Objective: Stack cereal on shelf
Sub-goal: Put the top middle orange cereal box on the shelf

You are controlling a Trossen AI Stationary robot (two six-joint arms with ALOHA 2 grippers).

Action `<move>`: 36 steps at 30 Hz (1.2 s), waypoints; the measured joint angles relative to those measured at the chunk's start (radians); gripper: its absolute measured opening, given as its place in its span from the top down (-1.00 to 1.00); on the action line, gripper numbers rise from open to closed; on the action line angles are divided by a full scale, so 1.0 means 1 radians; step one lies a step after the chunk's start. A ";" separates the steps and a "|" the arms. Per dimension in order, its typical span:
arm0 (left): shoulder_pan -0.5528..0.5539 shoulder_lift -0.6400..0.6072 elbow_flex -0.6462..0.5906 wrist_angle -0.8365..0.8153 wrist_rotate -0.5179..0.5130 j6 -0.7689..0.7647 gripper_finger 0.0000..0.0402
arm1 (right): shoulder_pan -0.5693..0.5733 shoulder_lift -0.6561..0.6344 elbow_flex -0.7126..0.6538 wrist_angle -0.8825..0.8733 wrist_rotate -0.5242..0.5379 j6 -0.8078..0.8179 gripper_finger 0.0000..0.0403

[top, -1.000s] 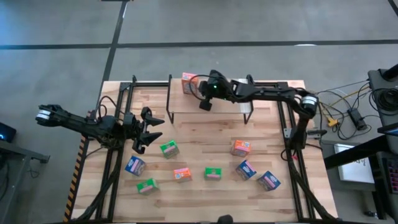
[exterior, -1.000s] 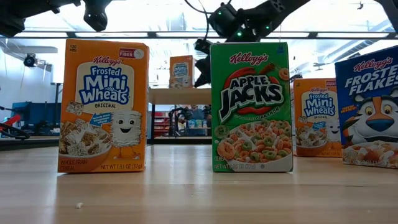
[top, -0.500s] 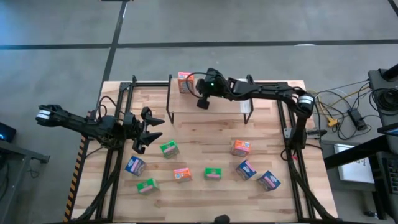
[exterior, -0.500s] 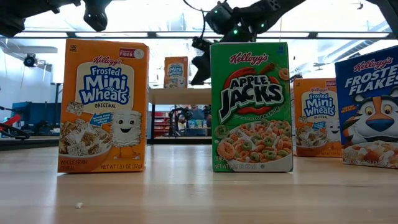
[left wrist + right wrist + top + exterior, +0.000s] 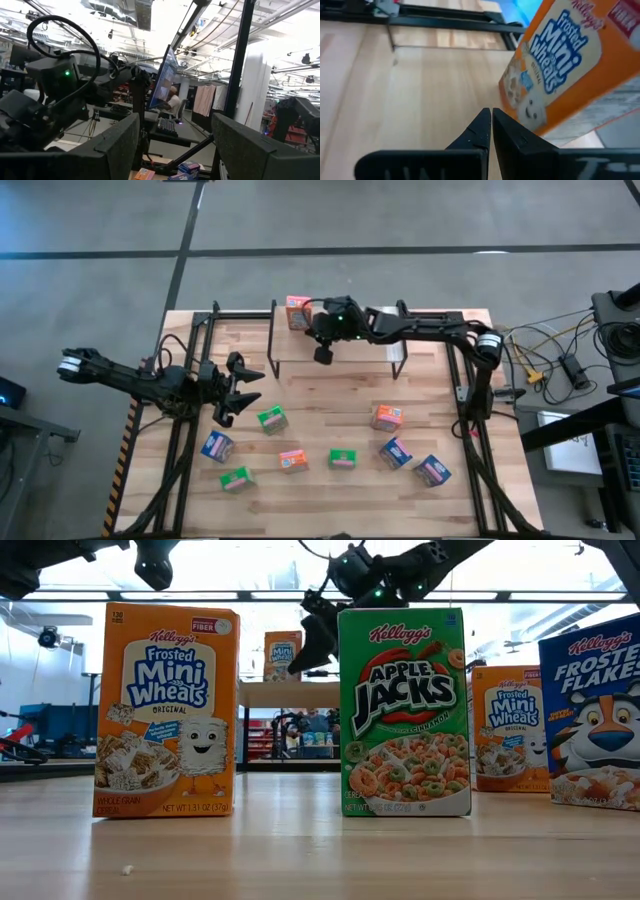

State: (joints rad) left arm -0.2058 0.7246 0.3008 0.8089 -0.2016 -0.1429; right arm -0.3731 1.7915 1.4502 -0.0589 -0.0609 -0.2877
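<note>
Right now one orange box of cereal [image 5: 298, 312] stands on the shelf [image 5: 370, 348], at its far left end. Eight more boxes wait on the table [image 5: 330, 390], so the job has only just begun.

Over on the left side, the left gripper [image 5: 235, 387] hangs high above the table near the left rail. Its fingers are spread apart and hold nothing. That arm points to the right, toward the boxes. A green box [image 5: 271, 419] stands just near and to the right of it. A blue box [image 5: 217, 446] and another green box [image 5: 237, 478] sit nearer still.

In the middle, an orange box [image 5: 293, 461] and a green box [image 5: 344, 459] stand in the near row.

Up at the shelf, the right gripper [image 5: 323, 352] sits just right of the orange box there, apart from it. Its fingers [image 5: 487, 131] are pressed tight together with nothing between them. That arm reaches far across from the right side, stretched long over the shelf top, with its tip pointing mostly sideways and only partly down.

I think it looks like nudging that box into place. Next, an arm must go for another box on the table, with fingers wide open first.

On the right stand an orange box [image 5: 387, 417] and two blue boxes [image 5: 396, 452], [image 5: 432, 470].
</note>
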 joint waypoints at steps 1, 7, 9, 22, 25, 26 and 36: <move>0.000 0.000 0.000 0.000 0.000 0.000 -0.16 | 0.000 0.005 0.000 0.014 0.021 -0.001 0.96; 0.000 0.000 0.000 0.000 0.000 0.000 -0.16 | -0.001 0.029 0.000 0.073 0.055 -0.002 0.96; 0.000 0.000 0.000 0.001 0.000 0.000 -0.16 | 0.000 0.035 0.000 0.108 0.065 -0.003 0.96; 0.000 0.000 0.000 0.004 0.000 0.000 -0.16 | -0.001 0.074 0.000 0.216 0.116 -0.017 0.96; 0.000 0.000 0.000 0.005 0.000 0.000 -0.16 | -0.001 0.074 0.000 0.232 0.116 -0.017 0.96; 0.000 0.000 0.000 0.005 0.000 0.000 -0.16 | -0.001 0.073 0.000 0.239 0.116 -0.017 0.96; 0.000 0.000 0.000 0.008 0.000 0.000 -0.16 | 0.002 0.043 0.000 0.182 0.110 0.001 0.96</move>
State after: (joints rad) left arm -0.2059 0.7250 0.3008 0.8172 -0.2016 -0.1429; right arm -0.3715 1.8349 1.4498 0.1226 0.0493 -0.2870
